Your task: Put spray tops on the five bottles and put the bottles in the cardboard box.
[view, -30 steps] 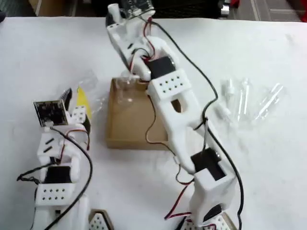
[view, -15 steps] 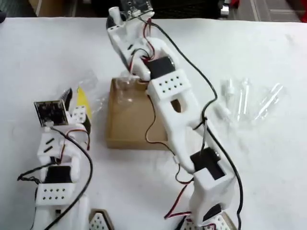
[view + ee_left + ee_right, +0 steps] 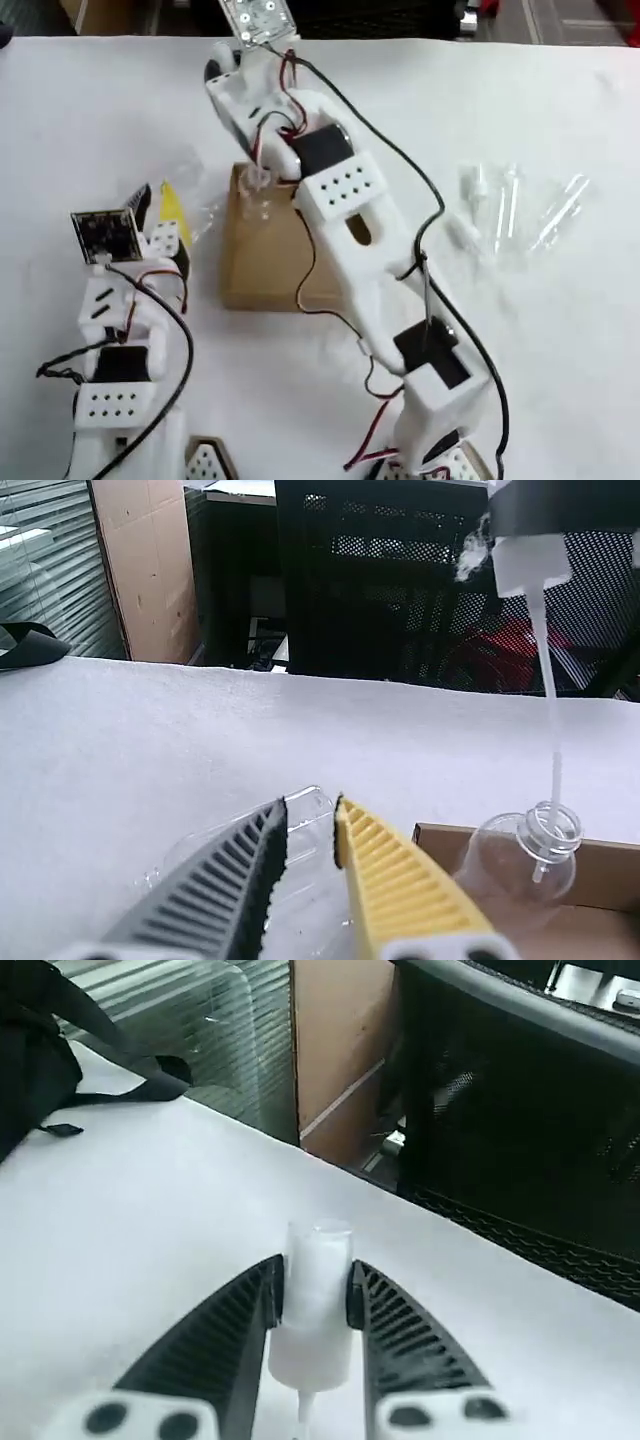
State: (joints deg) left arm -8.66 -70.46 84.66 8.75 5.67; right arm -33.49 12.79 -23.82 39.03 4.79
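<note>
White spray top (image 3: 312,1305) pinched in right gripper (image 3: 313,1268), tube entering bottle (image 3: 510,865). Liable to topple if pushed off-centre. Left gripper (image 3: 310,808) barely parted, empty.

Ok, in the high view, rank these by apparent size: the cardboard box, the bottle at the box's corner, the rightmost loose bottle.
1. cardboard box, largest by far.
2. rightmost loose bottle, lying full length.
3. bottle at the box's corner, partly hidden, so 2 and 3 are unsure.

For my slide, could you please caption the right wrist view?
Right gripper shut on a white spray top above the white-covered table.
</note>
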